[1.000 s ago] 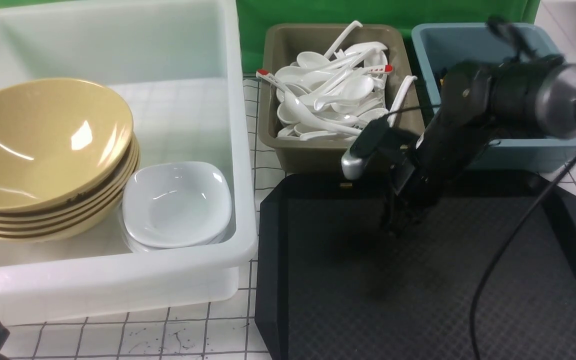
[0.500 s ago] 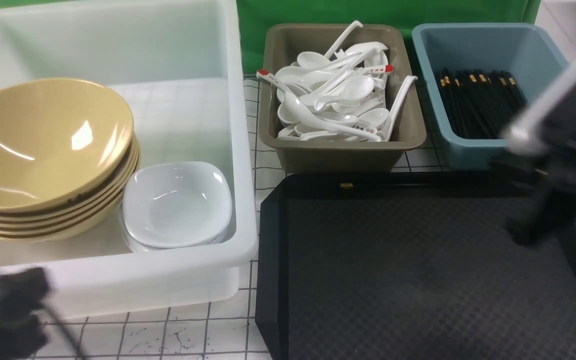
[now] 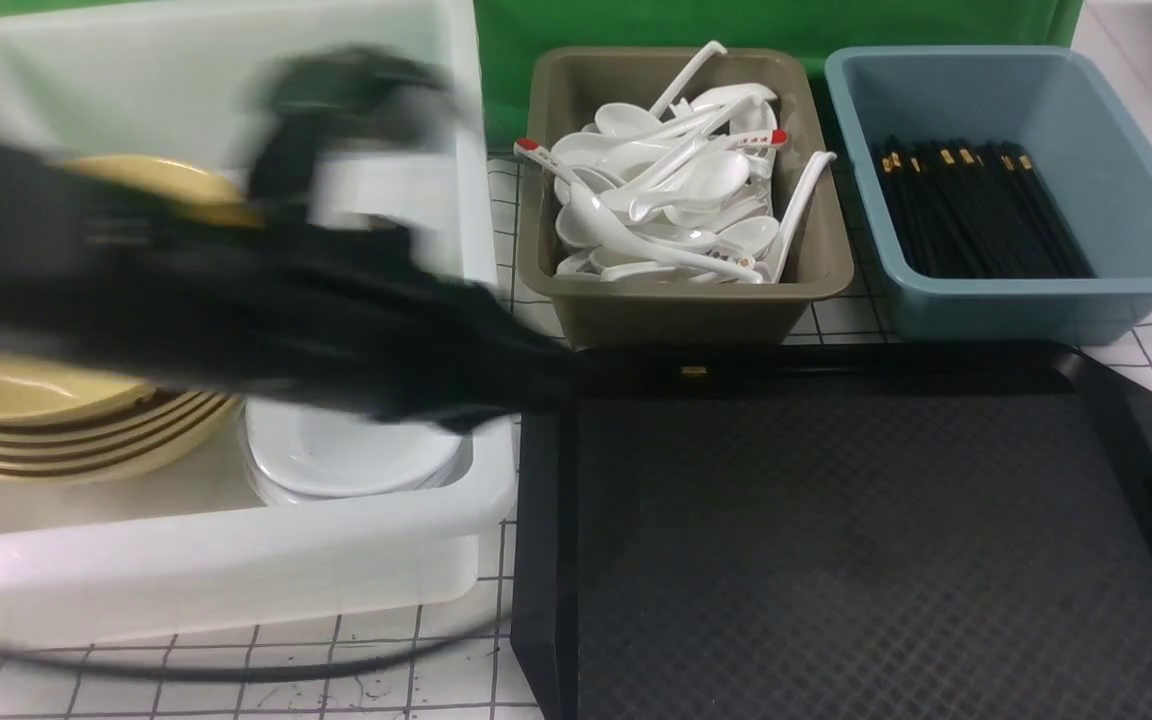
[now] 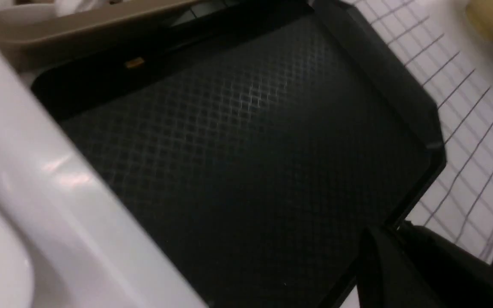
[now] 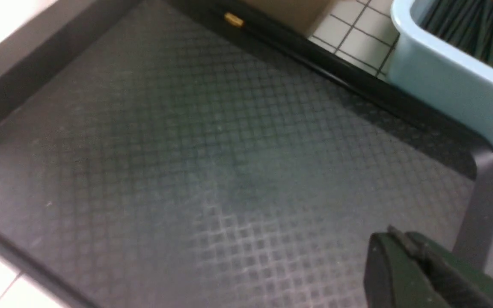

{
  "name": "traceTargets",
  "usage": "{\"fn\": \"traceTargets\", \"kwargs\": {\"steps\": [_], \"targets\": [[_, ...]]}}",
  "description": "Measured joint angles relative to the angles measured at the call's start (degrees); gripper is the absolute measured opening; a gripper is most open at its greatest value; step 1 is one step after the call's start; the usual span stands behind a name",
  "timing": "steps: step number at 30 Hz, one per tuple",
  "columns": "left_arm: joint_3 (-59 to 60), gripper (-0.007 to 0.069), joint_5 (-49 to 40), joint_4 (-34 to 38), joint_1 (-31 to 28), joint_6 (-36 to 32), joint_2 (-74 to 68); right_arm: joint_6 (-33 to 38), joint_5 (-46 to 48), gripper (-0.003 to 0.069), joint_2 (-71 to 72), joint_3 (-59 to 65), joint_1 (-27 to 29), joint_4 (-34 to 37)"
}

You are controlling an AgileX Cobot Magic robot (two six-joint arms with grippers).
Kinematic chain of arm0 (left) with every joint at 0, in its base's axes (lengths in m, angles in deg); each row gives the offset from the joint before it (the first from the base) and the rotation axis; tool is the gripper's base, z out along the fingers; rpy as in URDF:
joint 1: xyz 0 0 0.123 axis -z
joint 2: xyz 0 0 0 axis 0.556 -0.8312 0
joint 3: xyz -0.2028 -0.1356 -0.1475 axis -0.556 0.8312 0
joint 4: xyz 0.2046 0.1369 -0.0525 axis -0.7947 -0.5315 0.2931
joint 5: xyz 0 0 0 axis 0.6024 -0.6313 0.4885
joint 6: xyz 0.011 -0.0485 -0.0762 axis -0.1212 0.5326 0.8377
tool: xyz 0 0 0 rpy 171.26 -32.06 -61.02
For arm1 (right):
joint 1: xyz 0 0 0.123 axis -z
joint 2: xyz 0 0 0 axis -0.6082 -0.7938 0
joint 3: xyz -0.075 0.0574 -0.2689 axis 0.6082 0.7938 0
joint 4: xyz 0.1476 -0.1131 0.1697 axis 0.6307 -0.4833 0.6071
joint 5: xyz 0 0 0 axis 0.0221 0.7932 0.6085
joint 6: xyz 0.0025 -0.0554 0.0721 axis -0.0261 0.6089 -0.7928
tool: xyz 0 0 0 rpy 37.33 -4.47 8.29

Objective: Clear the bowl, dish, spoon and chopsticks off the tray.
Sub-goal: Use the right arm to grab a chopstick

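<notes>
At the tabletop's left the white tub [image 3: 236,560] holds the bowl [image 3: 26,385] on top of a tan stack, with the dish [image 3: 336,455] just beside it on a white stack. The blurred left arm [image 3: 236,300] crosses both, and the left gripper [image 4: 372,239] is clenched on nothing. To the right the black tray [image 3: 836,560] takes the near edge. Along the far edge behind it, the olive bin [image 3: 676,315] holds the white spoons [image 3: 656,200] and the blue bin [image 3: 1036,300] holds the chopsticks [image 3: 976,210]. The right gripper [image 5: 394,241] hangs over the tray's right side, clenched and holding nothing.
</notes>
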Motion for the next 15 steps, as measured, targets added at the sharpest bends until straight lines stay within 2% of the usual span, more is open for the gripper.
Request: {"fn": "traceTargets", "kwargs": {"steps": [1,2,6,10,15], "targets": [[-2.4,-0.0013,1.0,-5.9,3.5,4.9,-4.3,-0.3,-1.6,0.0042,0.0,0.8,0.0,0.0],[-4.3,-0.0013,1.3,-8.9,5.3,7.4,-7.2,-0.8,-2.2,0.0043,0.0,1.0,0.0,-0.1],[-12.5,-0.0013,4.5,-26.1,10.2,24.3,-19.8,-1.5,-3.4,0.0044,0.3,1.5,0.0,-0.1],[-16.0,-0.0010,7.5,-33.0,10.6,34.0,-26.7,-1.5,-3.3,0.0043,0.8,1.5,0.0,-0.1],[-18.0,-0.0010,11.6,-39.1,9.9,40.1,-34.7,-1.6,-3.6,0.0047,0.9,1.5,-0.3,-0.1]]}}
